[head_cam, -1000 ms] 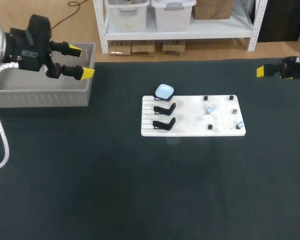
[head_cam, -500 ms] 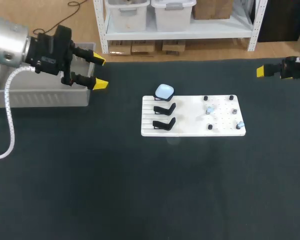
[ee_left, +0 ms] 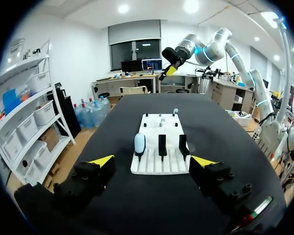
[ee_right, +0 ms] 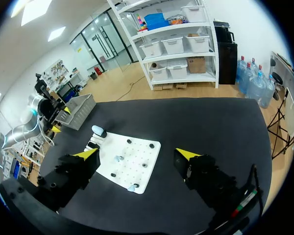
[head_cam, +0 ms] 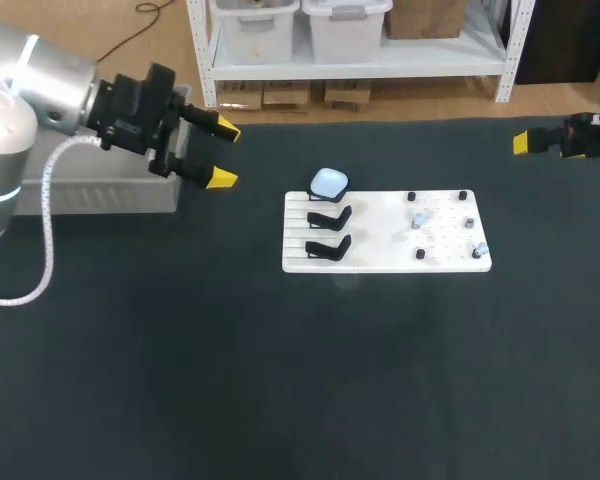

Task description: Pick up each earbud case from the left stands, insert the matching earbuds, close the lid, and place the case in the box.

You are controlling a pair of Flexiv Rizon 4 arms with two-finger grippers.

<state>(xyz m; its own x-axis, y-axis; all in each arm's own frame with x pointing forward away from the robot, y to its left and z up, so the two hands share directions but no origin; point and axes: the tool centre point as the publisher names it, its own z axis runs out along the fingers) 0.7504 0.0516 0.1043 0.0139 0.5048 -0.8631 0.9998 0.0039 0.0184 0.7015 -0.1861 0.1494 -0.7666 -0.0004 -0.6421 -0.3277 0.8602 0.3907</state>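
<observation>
Head view, table contents.

1. Left gripper [head_cam: 221, 155]: held over the dark table [head_cam: 300, 400], just beside the near corner of the grey box [head_cam: 110, 197] and well apart from the white board [head_cam: 380, 262]. The fingers stand wide apart with nothing between them.

2. Right gripper [ee_right: 136, 153]: at the table's far right edge in the head view, well apart from the board. The right wrist view shows its fingers spread wide and holding nothing.

3. Board: flat on the table near the middle. Its left part is ribbed and carries three black stands in a row. Its right part is a peg field with small black pegs [head_cam: 411, 197].

4. Earbud case [head_cam: 328, 183]: pale blue, lid shut, sitting on the stand farthest from the robot. It touches neither gripper.

5. Middle stand [head_cam: 329, 216] and nearest stand [head_cam: 327, 247]: both bare.

6. Earbuds: two small pale blue pieces on the peg field, one [head_cam: 418, 221] near its middle and one [head_cam: 480, 250] at the right near corner. They are too small to tell more.

7. Box: grey, open-topped, at the table's left edge, partly hidden behind the left arm.

Left wrist view: the board lies ahead of the open fingers, with the case at the end of the row of stands.

Right wrist view: the board lies ahead of the gripper, the case at its far end.
</observation>
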